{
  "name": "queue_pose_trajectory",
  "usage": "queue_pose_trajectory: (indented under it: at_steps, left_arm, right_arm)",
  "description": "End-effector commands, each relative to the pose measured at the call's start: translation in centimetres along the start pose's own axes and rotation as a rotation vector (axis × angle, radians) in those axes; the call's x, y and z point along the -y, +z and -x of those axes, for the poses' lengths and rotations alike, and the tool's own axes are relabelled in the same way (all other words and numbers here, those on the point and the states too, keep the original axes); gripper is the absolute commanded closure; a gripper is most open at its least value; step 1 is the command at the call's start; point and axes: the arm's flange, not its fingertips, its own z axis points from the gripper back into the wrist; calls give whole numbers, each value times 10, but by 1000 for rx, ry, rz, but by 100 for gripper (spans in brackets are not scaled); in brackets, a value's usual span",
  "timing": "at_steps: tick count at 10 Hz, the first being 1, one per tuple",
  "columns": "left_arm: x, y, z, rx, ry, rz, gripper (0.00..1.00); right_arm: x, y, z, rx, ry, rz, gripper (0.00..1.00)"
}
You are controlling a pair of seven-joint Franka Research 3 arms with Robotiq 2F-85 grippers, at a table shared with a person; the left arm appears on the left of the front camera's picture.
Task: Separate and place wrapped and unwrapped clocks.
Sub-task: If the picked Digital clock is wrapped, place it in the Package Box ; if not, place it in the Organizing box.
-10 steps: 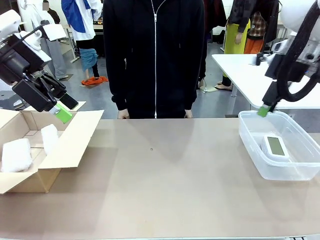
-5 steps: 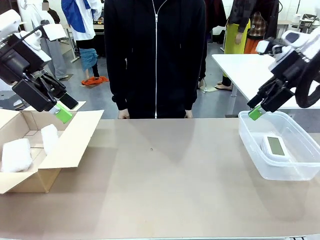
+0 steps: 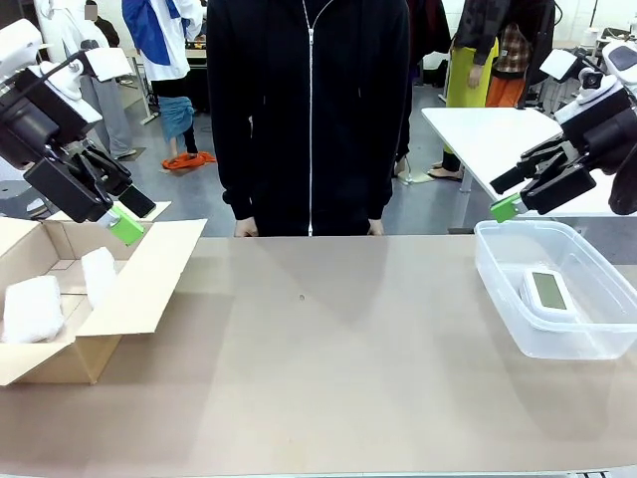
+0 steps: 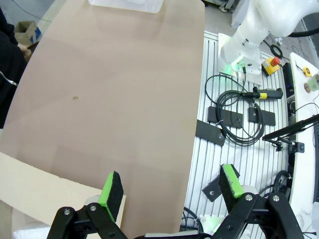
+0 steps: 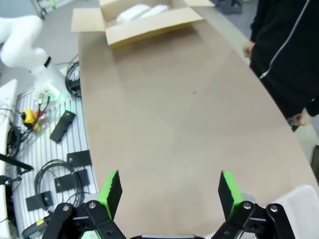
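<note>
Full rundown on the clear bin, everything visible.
The bin is a clear, slightly milky plastic tub, rectangular with rounded corners and a rolled rim, no lid. It sits flat on the table at the robot's right, set roughly square to the table edge. Inside, the bare white clock with a greenish-grey screen lies face up on the floor of the bin. Nothing else touches it; the right tool hovers open well above it.
</note>
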Motion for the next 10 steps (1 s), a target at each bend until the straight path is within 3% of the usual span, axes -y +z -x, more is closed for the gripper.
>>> queue_pose_trajectory:
  at_steps: [1, 2, 10]
  left_arm:
    - [0, 0, 2, 11, -21, 12, 0]
    - [0, 0, 2, 11, -21, 12, 0]
    - [0, 0, 2, 11, -21, 12, 0]
  right_arm:
    - [10, -12, 6, 41, -8, -5, 0]
    - [0, 0, 0, 0, 0, 0, 0]
    - [0, 0, 0, 0, 0, 0, 0]
